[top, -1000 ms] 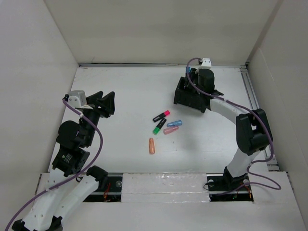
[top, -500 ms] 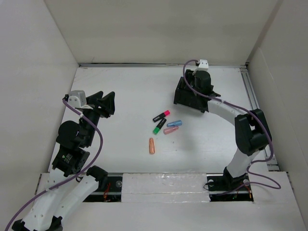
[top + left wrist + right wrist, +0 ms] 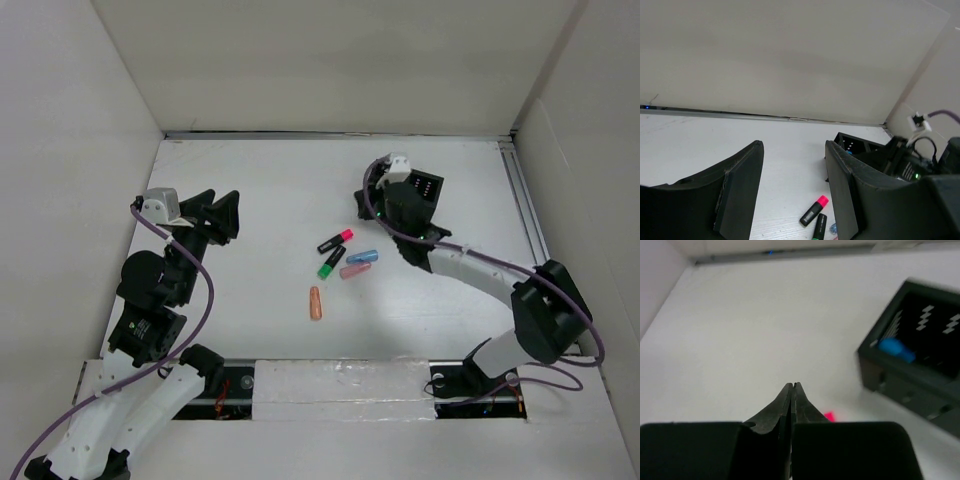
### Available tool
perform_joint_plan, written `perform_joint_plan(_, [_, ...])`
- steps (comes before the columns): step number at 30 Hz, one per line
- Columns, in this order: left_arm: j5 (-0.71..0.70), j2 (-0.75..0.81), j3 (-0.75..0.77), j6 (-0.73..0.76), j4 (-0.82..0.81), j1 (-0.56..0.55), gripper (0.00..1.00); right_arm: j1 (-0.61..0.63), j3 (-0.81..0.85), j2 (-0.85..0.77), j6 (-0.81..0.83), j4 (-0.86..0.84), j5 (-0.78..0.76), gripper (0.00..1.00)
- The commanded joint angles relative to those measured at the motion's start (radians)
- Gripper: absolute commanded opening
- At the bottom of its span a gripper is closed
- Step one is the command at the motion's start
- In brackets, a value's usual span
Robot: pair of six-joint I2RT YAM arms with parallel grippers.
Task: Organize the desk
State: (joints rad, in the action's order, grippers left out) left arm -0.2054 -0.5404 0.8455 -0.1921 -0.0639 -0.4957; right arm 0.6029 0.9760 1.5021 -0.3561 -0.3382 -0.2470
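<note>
The desk (image 3: 262, 178) is a white tabletop. Several markers lie at its middle: a black one with a pink cap (image 3: 336, 240), a green one (image 3: 331, 262), a blue one (image 3: 362, 256), a salmon one (image 3: 354, 270) and an orange one (image 3: 316, 302). My right gripper (image 3: 372, 205) is shut and empty, just left of the black organizer box (image 3: 428, 190) and above the markers. In the right wrist view its tips (image 3: 792, 386) meet, with the pink cap (image 3: 829, 416) below and a blue item (image 3: 895, 350) inside the box (image 3: 935, 385). My left gripper (image 3: 215, 215) is open and empty at the left.
White walls stand on three sides and a metal rail (image 3: 525, 215) runs along the right edge. In the left wrist view the open gripper (image 3: 795, 145) frames the pink-capped marker (image 3: 814, 210) and the green marker (image 3: 819, 226), with the box (image 3: 856, 149) behind the right finger.
My right gripper has drawn back from over the organizer box to its left front, toward the markers. The left arm and the markers have not moved.
</note>
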Motion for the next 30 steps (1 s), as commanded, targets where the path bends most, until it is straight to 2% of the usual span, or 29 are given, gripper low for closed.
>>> perform_joint_plan(1, [0.009, 0.003, 0.000, -0.001, -0.054, -0.001, 0.48, 0.121, -0.086, 0.003, -0.063, 0.011, -0.015, 0.00])
perform_joint_plan(2, [0.018, 0.005, 0.001, -0.003, -0.053, -0.001, 0.48, 0.141, -0.100, 0.012, -0.070, 0.034, -0.018, 0.15])
perform_joint_plan(4, [0.027, 0.011, 0.003, -0.004, -0.056, -0.001, 0.48, 0.178, -0.097, 0.032, -0.066, 0.103, 0.006, 0.34])
perform_joint_plan(5, [0.024, 0.013, 0.000, -0.004, -0.054, -0.001, 0.48, 0.187, -0.094, 0.040, -0.066, 0.126, 0.011, 0.52])
perform_joint_plan(8, [0.023, 0.014, 0.001, -0.004, -0.054, -0.001, 0.48, 0.196, -0.100, 0.073, -0.063, 0.137, 0.043, 0.72])
perform_joint_plan(14, [0.014, 0.017, 0.003, -0.003, -0.053, -0.001, 0.48, 0.164, -0.071, 0.153, -0.078, 0.099, 0.084, 0.78])
perform_joint_plan(19, [0.017, 0.014, 0.001, -0.004, -0.053, -0.001, 0.48, 0.136, -0.031, 0.204, -0.093, 0.080, 0.080, 0.79])
perform_joint_plan(26, [0.034, 0.014, 0.003, -0.007, -0.054, -0.001, 0.48, 0.107, 0.088, 0.328, -0.103, 0.097, 0.129, 0.81])
perform_joint_plan(30, [0.032, 0.017, 0.000, -0.007, -0.057, -0.001, 0.48, 0.107, 0.188, 0.420, -0.106, 0.172, 0.141, 0.81])
